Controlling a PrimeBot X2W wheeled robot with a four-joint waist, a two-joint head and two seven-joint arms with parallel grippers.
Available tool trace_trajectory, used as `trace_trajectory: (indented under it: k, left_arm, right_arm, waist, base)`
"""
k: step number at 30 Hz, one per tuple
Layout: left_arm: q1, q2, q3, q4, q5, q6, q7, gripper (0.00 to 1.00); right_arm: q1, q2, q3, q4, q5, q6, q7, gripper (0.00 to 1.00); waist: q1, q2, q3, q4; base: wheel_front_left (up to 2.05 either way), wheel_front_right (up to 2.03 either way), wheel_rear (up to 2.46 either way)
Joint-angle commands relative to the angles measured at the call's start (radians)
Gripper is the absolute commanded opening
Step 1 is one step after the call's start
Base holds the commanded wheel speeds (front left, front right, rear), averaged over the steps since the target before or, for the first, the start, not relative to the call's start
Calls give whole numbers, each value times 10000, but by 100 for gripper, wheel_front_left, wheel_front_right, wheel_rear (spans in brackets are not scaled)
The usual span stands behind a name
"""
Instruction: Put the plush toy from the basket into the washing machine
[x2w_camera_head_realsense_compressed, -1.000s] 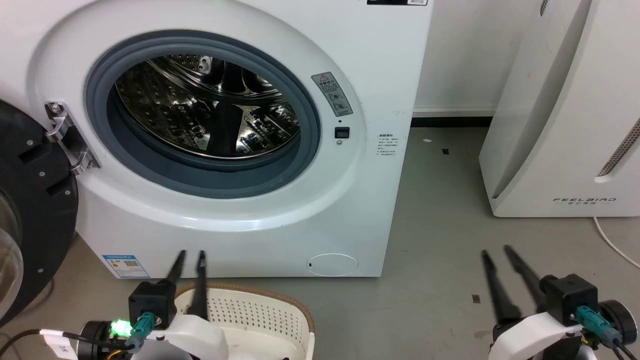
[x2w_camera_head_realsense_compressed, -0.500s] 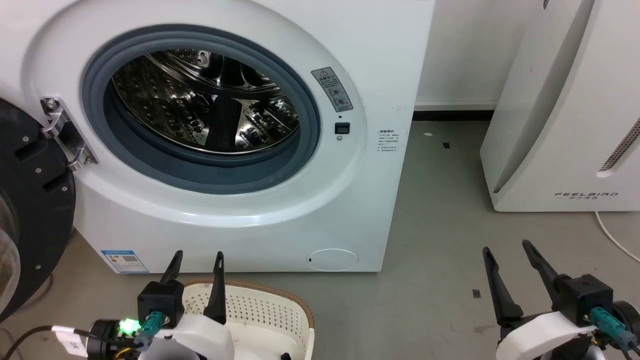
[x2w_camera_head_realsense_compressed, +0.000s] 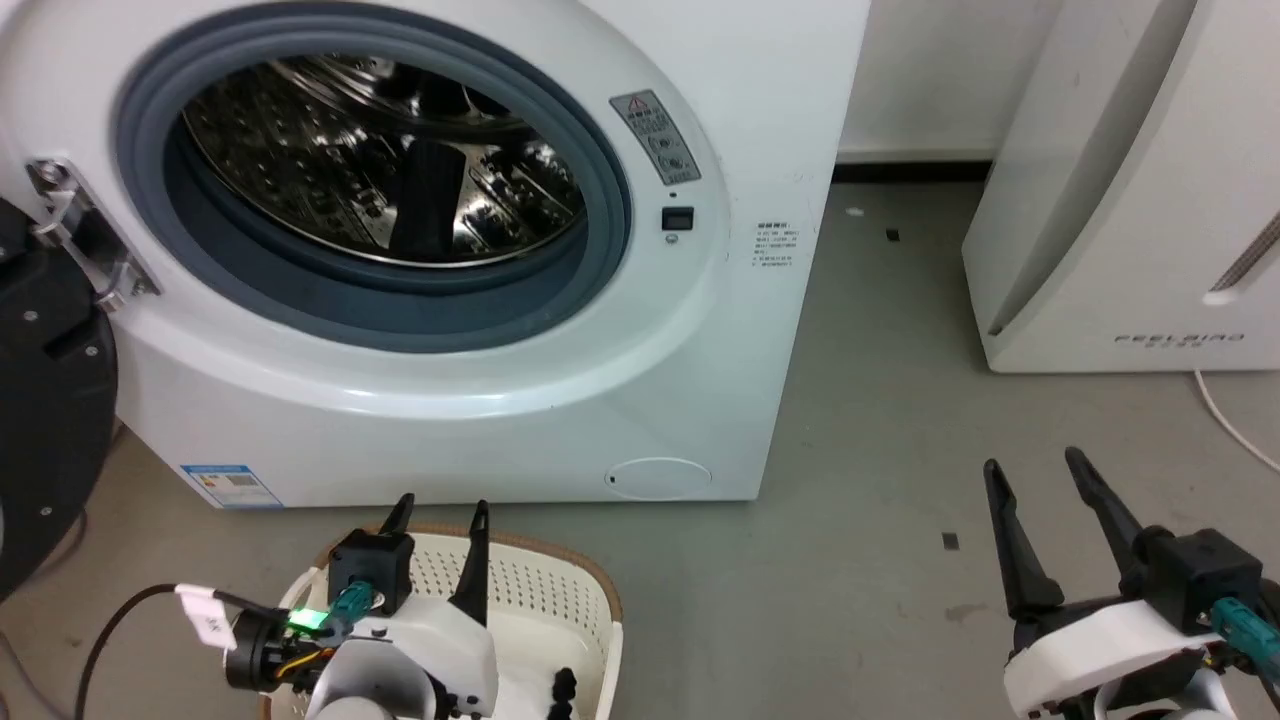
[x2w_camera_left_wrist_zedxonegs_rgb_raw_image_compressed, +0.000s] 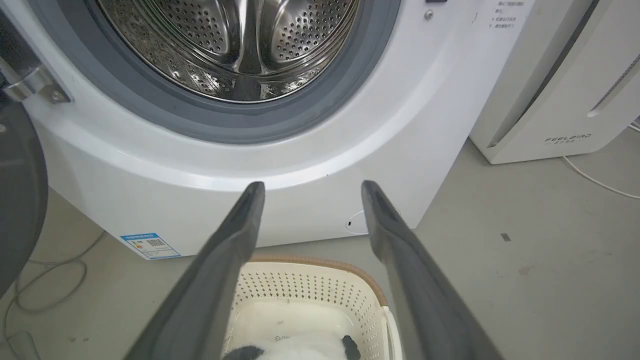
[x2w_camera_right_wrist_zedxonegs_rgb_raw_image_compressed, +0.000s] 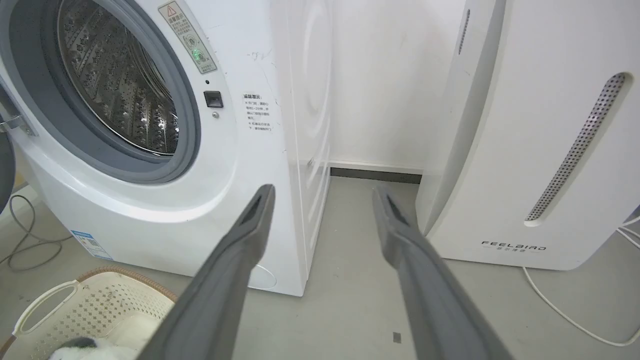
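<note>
White-black plush toy in basket | L hand spread above, empty | R hand spread, empty

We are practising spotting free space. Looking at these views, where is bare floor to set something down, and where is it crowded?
Free: the grey floor between the washing machine and the FEELBIRD appliance, down to the right gripper. Crowded: lower left, where the basket, the left gripper above it and the open door sit close together.
</note>
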Motion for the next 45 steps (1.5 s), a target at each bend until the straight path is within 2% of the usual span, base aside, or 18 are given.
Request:
trace_trajectory:
  k: [1,13,32,45]
  left_arm:
    - [-253,53,-76,271,-73,-61,-72,100]
    - [-1196,324,-569,1818,-687,-199,127,100]
    - [-2770,873,-1119,3862,-1408,-406,1189,100]
    - [-3576,1149,-1494,5102,-1900,-479,1554,100]
  right_arm:
    - [-191,-3,-54,-69,86,2,-89,100]
    - [-667,-4,-237,-192,355,3,-338,100]
    - [-1556,-6,-525,-663,682,4,-734,100]
    - [-1942,-7,-712,-887,819,5,-983,100]
  waist:
    - [0,-1,159,-44]
    - [0,-1,1262,-183]
    - [0,-1,3440,-295]
    - [0,-1,4406,-300]
  base:
    - [0,0,0]
    - [0,0,0]
    - [0,0,0]
    - [0,0,0]
